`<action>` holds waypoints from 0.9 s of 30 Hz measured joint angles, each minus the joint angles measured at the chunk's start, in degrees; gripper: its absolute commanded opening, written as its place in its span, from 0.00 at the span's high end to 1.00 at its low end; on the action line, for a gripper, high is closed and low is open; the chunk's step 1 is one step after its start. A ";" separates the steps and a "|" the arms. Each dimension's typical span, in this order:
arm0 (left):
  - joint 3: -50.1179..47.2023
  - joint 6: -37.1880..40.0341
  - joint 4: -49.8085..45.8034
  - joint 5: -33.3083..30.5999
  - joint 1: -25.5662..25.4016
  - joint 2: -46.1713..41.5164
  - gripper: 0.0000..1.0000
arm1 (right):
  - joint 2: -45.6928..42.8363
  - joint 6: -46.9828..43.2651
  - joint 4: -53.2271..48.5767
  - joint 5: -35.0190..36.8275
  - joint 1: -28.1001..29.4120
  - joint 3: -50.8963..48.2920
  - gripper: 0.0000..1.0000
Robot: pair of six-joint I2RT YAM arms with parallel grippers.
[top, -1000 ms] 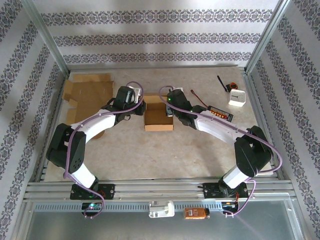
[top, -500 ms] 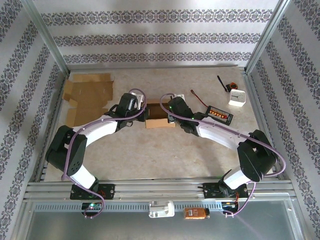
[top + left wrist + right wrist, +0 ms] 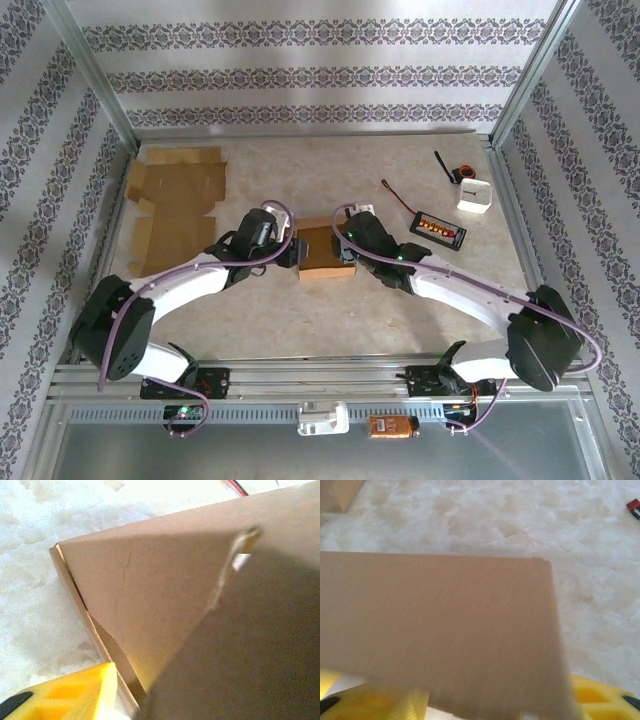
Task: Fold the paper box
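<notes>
1. 1 paper box point(image 3: 322, 252) sits near the middle of the table point(image 3: 300, 320), between the 2 grippers and touching both.
2. The left gripper point(image 3: 292, 250) is against the box's left side. In the left wrist view, 1 yellow finger point(image 3: 75, 692) shows at the lower left, just beside the box's edge point(image 3: 150, 595). A shadowed cardboard flap hides the rest, so I cannot tell how far the jaws are spread.
3. The right gripper point(image 3: 347, 248) is against the box's right side. In the right wrist view, 2 yellow fingers point(image 3: 600, 697) stand wide apart, and 1 flat cardboard panel of the box point(image 3: 435, 625) lies across the gap between them.
4. 1 flat, unfolded cardboard sheet point(image 3: 175, 205) lies at the far left of the table, well apart from the box.
5. 1 small white container point(image 3: 474, 195) stands near the far right corner.
6. 1 black tray with orange parts point(image 3: 440, 228) lies to the right of the box, near the right arm.
7. 1 thin red-and-black wire point(image 3: 392, 191) lies just beyond that tray.
</notes>
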 measured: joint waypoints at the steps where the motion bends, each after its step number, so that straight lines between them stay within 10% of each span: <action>1: -0.87 -0.22 0.15 -0.22 -0.37 -1.29 0.45 | -1.09 0.13 0.02 -0.31 0.17 -0.35 0.33; 20: -10.49 -9.44 -0.22 -8.79 -13.16 -21.68 0.29 | -21.75 1.27 -5.40 -14.10 -0.24 -1.99 0.05; 27: 1.88 -20.61 -15.04 -17.99 -14.91 -30.77 0.44 | -12.28 3.06 -14.32 -25.51 -16.22 16.15 0.20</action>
